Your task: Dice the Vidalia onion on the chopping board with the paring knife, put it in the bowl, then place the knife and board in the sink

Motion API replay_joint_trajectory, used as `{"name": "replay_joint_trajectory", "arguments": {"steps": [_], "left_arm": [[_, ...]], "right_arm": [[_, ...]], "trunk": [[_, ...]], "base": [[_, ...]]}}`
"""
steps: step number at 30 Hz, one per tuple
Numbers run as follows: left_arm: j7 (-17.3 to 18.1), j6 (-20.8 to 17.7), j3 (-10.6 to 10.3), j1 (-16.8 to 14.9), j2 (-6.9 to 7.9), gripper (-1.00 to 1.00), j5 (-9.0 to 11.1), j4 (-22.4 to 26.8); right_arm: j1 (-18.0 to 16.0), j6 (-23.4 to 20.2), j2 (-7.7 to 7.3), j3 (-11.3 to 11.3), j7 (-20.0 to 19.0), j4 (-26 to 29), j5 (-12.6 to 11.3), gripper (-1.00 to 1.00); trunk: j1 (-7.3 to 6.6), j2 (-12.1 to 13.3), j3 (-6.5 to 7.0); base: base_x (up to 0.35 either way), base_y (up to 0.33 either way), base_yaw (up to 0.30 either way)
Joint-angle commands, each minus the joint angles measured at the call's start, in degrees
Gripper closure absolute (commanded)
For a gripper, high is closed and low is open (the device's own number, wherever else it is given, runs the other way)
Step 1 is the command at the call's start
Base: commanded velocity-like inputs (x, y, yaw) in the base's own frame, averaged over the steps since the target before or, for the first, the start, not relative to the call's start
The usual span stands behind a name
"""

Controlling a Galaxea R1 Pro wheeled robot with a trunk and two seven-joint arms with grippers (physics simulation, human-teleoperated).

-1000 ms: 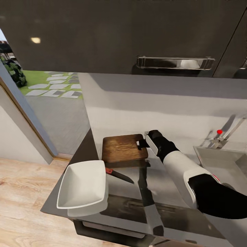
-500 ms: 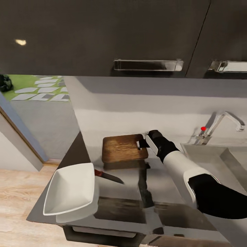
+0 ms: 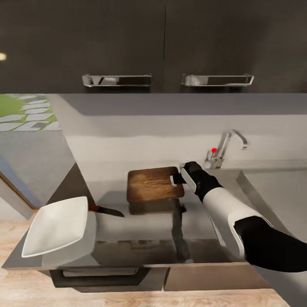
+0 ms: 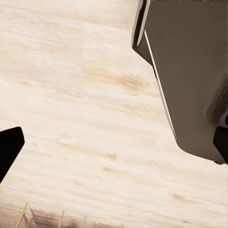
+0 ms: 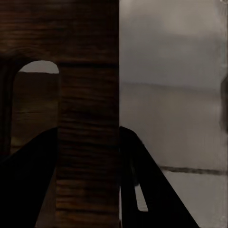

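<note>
In the head view the whole scene has slid left, so the camera is turning toward the sink (image 3: 273, 192), the right gripper (image 3: 175, 180) clamped on the board (image 3: 151, 184); the right wrist view shows fingers (image 5: 33, 156) straddling wood, likely sink-bound; the left gripper's state I cannot tell.

Brown wood-grained board (image 3: 154, 184); white bowl (image 3: 56, 225); knife (image 3: 105, 209) red-handled, dark-bladed; grey countertop (image 3: 145, 238); red tap knob (image 3: 213, 150); pale wood-grain floor (image 4: 85, 118).
</note>
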State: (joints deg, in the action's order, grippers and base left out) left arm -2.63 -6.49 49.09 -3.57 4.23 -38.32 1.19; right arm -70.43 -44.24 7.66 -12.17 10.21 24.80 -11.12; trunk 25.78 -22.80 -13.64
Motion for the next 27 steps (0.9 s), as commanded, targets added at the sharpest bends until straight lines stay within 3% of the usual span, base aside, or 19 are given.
{"name": "replay_joint_trajectory", "arguments": {"steps": [1, 19, 27], "left_arm": [[-0.09, -0.18, 0.48, -0.03, -0.01, -1.00, -0.53, 0.04], [-0.09, 0.02, 0.48, -0.03, 0.06, -1.00, -0.53, 0.04], [-0.09, 0.83, 0.48, -0.03, 0.08, -1.00, -0.53, 0.04]], "right_arm": [[-0.06, -0.17, -0.03, -0.38, 0.43, 0.06, -0.83, 1.00], [-0.06, -0.17, -0.04, -0.40, 0.43, -0.01, -0.83, 1.00], [-0.06, -0.16, -0.04, -0.40, 0.43, -0.02, -0.84, 1.00]], "trunk": [[0.00, -0.11, -0.08], [0.00, -0.11, -0.03], [0.00, -0.11, -0.03]], "base": [[-0.249, -0.197, -0.070], [-0.199, -0.074, -0.007], [-0.045, -0.001, 0.000]]}}
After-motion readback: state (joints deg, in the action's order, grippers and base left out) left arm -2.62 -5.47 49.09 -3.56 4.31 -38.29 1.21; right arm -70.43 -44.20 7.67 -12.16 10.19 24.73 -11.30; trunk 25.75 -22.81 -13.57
